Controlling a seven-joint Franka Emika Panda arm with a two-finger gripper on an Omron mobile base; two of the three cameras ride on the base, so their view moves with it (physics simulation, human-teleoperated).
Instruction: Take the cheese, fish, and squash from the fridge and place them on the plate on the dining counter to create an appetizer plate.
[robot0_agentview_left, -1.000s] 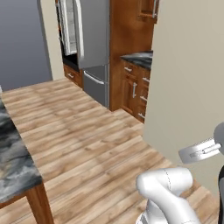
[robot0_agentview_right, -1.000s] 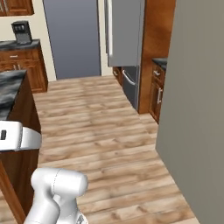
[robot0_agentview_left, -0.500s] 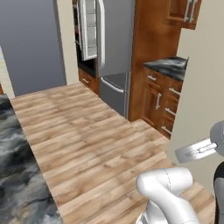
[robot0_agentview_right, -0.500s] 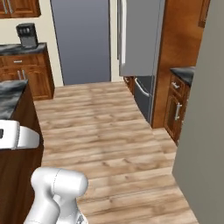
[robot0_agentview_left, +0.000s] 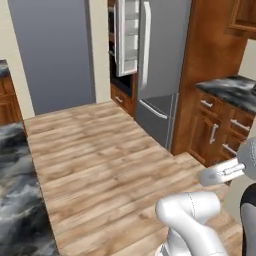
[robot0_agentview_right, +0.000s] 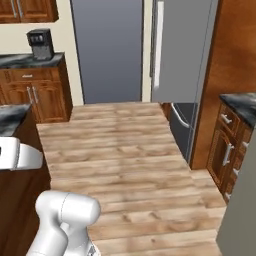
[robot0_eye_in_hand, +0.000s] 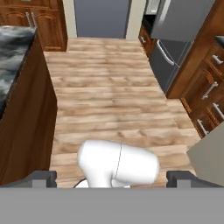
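Fridge (robot0_agentview_left: 160, 60) interior (robot0_agentview_left: 127, 35) is showing just as a thin slice behind the open door, contents too small to tell. Dining counter (robot0_agentview_left: 20, 200) is running off the frame's left + bottom. Gripper (robot0_eye_in_hand: 112, 177) fingertips are showing in full near the bottom edge in hand view.

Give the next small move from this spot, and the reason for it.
Probably keep driving forward across the wooden floor toward the tall grey fridge. Its door stands open with white bins showing, but it lies well ahead of the base, and the claw holds nothing between its spread fingertips.
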